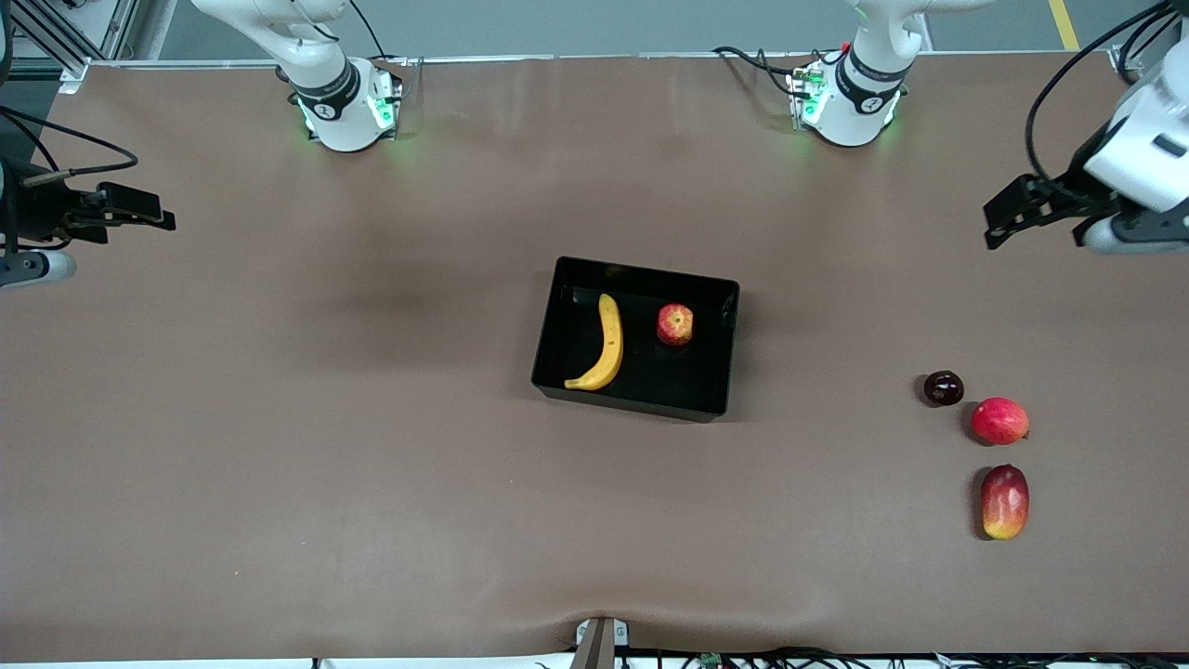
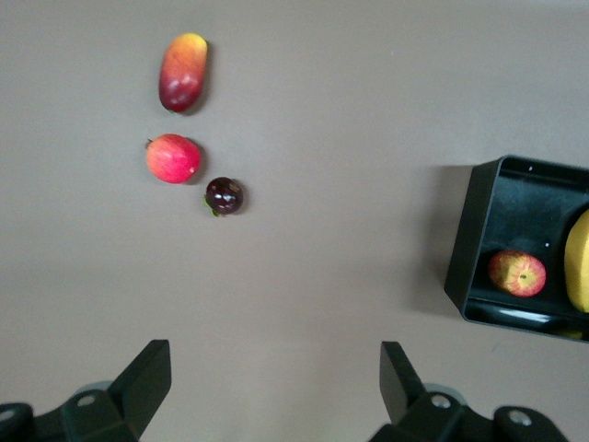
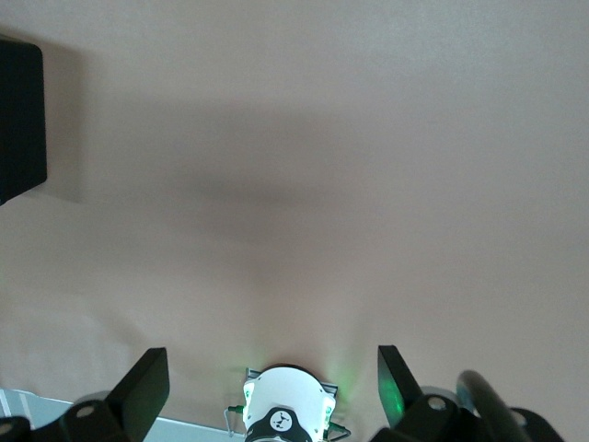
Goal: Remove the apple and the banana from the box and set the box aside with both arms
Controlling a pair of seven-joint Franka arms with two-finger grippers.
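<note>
The black box (image 1: 632, 401) sits at the table's middle. The yellow banana (image 1: 605, 345) and the small red apple (image 1: 675, 324) lie inside it, apart from each other. My left gripper (image 1: 1008, 219) hangs open and empty over the left arm's end of the table. Its wrist view shows its open fingers (image 2: 147, 373), the box's wall (image 2: 467, 241), the apple (image 2: 516, 273) and part of the banana (image 2: 578, 261). My right gripper (image 1: 153, 212) hangs open and empty over the right arm's end. Its wrist view shows its gripper (image 3: 274, 382) and a corner of the box (image 3: 18, 120).
A dark plum (image 1: 943, 387), a round red fruit (image 1: 999, 420) and a red-and-yellow mango (image 1: 1004, 502) lie in a row near the left arm's end, nearer the front camera than the box. They also show in the left wrist view: plum (image 2: 224, 195), red fruit (image 2: 173, 158), mango (image 2: 183, 72).
</note>
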